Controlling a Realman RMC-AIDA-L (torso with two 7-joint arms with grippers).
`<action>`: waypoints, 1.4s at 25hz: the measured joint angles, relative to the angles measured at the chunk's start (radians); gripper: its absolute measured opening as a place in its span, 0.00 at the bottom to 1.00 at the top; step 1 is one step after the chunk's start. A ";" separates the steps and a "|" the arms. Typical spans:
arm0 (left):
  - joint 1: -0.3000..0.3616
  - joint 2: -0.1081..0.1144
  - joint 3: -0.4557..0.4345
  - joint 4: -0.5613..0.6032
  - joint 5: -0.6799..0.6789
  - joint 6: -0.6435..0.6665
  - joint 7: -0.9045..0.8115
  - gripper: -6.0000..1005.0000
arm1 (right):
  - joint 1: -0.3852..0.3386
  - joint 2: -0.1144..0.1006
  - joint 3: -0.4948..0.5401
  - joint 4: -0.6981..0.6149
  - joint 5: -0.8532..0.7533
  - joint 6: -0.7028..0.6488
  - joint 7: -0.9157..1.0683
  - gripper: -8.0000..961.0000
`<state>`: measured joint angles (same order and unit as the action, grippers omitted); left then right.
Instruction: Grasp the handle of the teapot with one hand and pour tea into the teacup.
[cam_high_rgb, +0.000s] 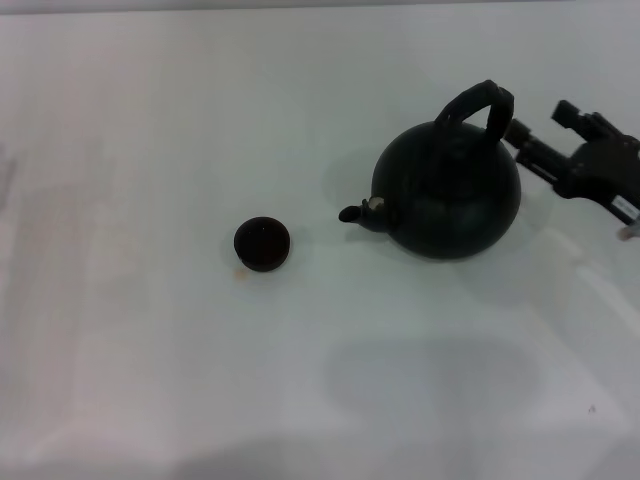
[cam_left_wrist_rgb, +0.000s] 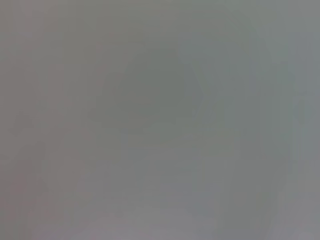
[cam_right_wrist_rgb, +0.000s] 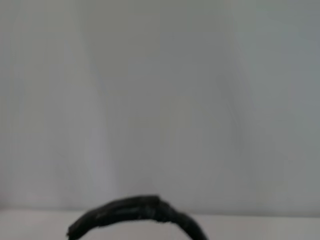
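Right pincer (cam_high_rgb: 520, 132), head view: it reaches in from the right edge, level with the handle (cam_high_rgb: 478, 105), its tip just beside the hoop's right leg. It is not closed on the hoop: it stands partly open. Whether it is touching the hoop or still opening I cannot tell. It is drawing back from the arch. Teapot (cam_high_rgb: 447, 190) sits upright on the white worktop (cam_high_rgb: 150, 380), right of centre, spout (cam_high_rgb: 358, 213) aimed left at the teacup (cam_high_rgb: 263, 243). Cup stands well apart from the spout, and the pot stays where it is while the pincer withdraws. Left pincer not in view; that arm seems parked.

Left wrist view: flat grey blur only. Nothing of the task shows, which fits an idle arm.

Right wrist view: only the top arc of the handle (cam_right_wrist_rgb: 135, 212) shows, close and dark against pale worktop (cam_right_wrist_rgb: 160, 100). No fingers appear. This confirms the camera is lined up on the hoop, which the head view only suggests; cup and pot body are missing here.
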<state>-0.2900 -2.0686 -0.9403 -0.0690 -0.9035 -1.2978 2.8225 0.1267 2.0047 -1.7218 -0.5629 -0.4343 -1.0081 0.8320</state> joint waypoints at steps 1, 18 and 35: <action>0.000 0.000 0.000 0.000 0.000 0.000 0.000 0.86 | -0.004 -0.002 0.013 0.011 0.000 -0.022 0.016 0.66; -0.024 0.001 0.000 0.028 0.000 0.000 0.000 0.86 | 0.165 0.012 0.388 0.361 0.029 -0.213 0.241 0.85; -0.032 -0.003 0.004 0.026 0.002 0.007 0.000 0.86 | 0.299 0.022 0.393 0.358 0.123 -0.066 -0.588 0.84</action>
<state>-0.3223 -2.0720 -0.9359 -0.0427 -0.9019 -1.2911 2.8225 0.4254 2.0266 -1.3290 -0.2051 -0.3110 -1.0742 0.2443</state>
